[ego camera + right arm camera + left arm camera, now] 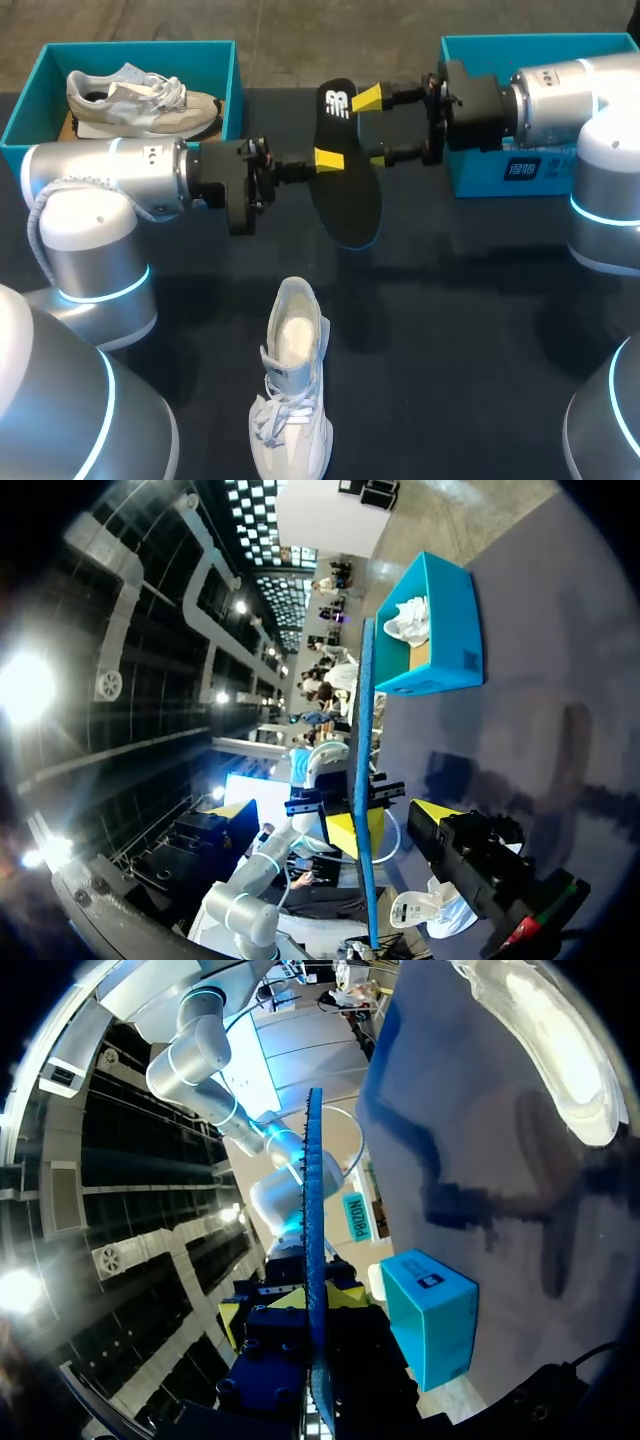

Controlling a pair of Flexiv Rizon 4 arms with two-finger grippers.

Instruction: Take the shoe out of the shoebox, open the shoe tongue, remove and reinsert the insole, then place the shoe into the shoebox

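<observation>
Seen from the head view, the left gripper [328, 160], reaching in from the left, is clamped on the black insole [352, 190] and holds it in the air above the dark counter [480, 320], one yellow tip lying on its upper face. The right gripper [375, 127], entering from the right, stands released, its fingers spread beside the insole's far end. The white shoe [292, 395] lies on the counter nearer the camera, opening upward, well apart from the insole. A teal shoebox [20, 125] at the far left holds a second, grey-and-white shoe [140, 100]; another teal box [500, 172] sits at the far right, partly under the right arm. In the left wrist view, the insole [314, 1260] shows edge-on, a thin blue line rising from between the left gripper's [290, 1305] closed yellow tips, with the teal box [430, 1320] just beside it. In the right wrist view, the insole [366, 730] runs edge-on between the right gripper's [333, 812] wide-set tips, neither touching it, with the shoebox [450, 650] ahead.
</observation>
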